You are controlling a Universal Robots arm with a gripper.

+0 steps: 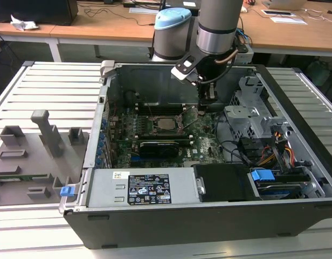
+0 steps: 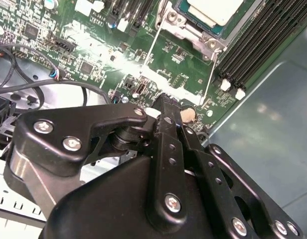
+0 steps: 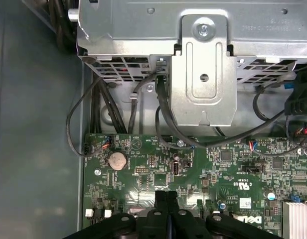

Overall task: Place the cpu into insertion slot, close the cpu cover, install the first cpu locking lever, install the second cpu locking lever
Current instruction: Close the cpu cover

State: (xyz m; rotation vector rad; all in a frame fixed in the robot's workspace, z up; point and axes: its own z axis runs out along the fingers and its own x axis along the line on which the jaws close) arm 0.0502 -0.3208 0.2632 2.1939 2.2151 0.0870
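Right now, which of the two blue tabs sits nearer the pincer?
The blue tab inside the case, at the exterior view's right. The other blue tab sits outside the case's corner at that view's left, farther from the pincer.

Open computer case (image 1: 209, 226) on a slatted table (image 1: 53, 81) — grey fixture blocks (image 1: 47, 135) at the exterior view's left

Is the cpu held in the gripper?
No, the cpu lies seated in the insertion slot, apart from the shut gripper.
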